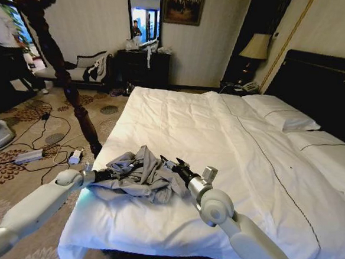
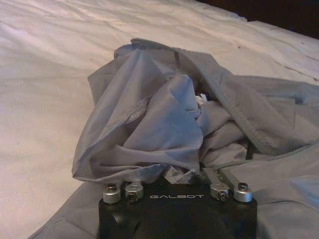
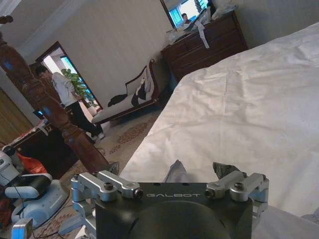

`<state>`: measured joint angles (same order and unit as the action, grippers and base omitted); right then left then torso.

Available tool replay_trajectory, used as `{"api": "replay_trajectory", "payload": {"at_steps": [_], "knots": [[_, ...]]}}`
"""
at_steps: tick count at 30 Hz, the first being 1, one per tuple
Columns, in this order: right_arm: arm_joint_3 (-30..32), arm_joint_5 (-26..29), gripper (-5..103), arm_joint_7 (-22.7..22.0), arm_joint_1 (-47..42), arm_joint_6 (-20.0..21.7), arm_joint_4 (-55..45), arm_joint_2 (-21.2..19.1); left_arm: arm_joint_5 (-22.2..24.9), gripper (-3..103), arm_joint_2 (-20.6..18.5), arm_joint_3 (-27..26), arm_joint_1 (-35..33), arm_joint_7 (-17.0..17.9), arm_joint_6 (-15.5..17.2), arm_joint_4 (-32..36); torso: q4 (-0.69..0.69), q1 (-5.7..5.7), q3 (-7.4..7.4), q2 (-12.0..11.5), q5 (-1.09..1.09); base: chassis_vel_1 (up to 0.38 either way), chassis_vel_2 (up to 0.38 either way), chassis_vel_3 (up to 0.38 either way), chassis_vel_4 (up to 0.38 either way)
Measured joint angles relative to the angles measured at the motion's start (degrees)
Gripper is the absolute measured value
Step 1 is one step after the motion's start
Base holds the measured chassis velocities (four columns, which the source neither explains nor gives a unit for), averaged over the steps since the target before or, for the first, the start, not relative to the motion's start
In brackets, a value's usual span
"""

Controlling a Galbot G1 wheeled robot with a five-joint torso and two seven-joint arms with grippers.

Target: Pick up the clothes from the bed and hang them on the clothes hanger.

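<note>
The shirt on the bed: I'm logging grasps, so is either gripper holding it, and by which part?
Cannot be told. The left gripper is buried in the crumpled shirt, fingers hidden; the right gripper is open beside it.

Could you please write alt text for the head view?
A crumpled grey-blue shirt lies near the foot of a white bed, with the left gripper in its folds and the right gripper at its edge.

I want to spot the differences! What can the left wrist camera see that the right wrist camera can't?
Left wrist view alone: the grey-blue shirt up close, bunched in folds, against the left gripper.

Right wrist view alone: the right gripper with fingers spread, a dark dresser, a chaise and a carved wooden post.

Both: the bed with its white duvet.
</note>
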<state>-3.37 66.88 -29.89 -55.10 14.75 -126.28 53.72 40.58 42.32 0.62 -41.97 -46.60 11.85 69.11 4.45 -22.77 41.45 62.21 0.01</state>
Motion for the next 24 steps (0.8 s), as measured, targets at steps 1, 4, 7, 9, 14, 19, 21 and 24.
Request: {"api": "replay_trajectory", "payload": {"at_steps": [1,4,7,9,14,19,21,24], "knots": [[0.0,0.0,100,0.0,0.0,0.0,0.0,0.0,0.0,37,0.0,0.0,0.0,0.0,0.0,0.0,0.0,0.0,0.0,0.0,0.0,0.0,0.0,0.0,0.0],[-0.1,-0.1,100,0.0,0.1,-0.4,0.4,0.0,0.5,26,0.5,-1.9,-0.6,-0.4,-0.3,0.0,0.03,-0.01,0.0,0.0,-0.01,0.0,0.0,0.0,0.0],[-0.4,-0.2,100,0.0,0.4,-0.6,0.7,0.0,0.0,22,0.5,-4.0,-1.6,-1.0,-1.4,0.3,0.0,0.0,0.0,0.0,-0.02,0.0,0.0,0.0,0.0],[-0.8,-0.4,100,0.0,0.7,-0.7,1.3,0.1,-0.9,22,0.5,-6.8,-3.2,-1.9,-3.1,1.2,0.0,0.0,0.0,0.0,-0.01,0.0,0.0,0.0,0.0],[-1.5,-0.4,100,0.0,1.7,-0.9,1.9,0.4,-1.6,22,0.4,-12.2,-7.3,-2.4,-6.8,5.2,0.01,0.0,0.0,0.0,0.01,0.0,0.0,0.0,0.0],[-2.0,-0.4,100,0.0,2.1,-1.0,2.0,0.4,-4.1,22,0.9,-16.1,-10.8,-1.0,-9.5,7.7,-0.01,0.0,-0.01,0.0,-0.02,0.0,0.0,0.0,0.0],[-2.0,-0.4,100,0.0,2.1,-1.0,2.0,0.4,-5.2,22,0.9,-16.9,-11.2,-0.3,-10.0,8.3,-0.01,0.0,0.0,0.0,-0.02,0.0,0.0,0.0,0.0],[-2.0,-0.4,100,0.1,1.9,-1.0,1.4,0.1,-9.3,22,-0.8,-19.8,-12.6,5.6,-10.3,12.1,0.03,0.0,0.0,0.0,-0.02,0.0,0.0,0.0,0.0]]}}
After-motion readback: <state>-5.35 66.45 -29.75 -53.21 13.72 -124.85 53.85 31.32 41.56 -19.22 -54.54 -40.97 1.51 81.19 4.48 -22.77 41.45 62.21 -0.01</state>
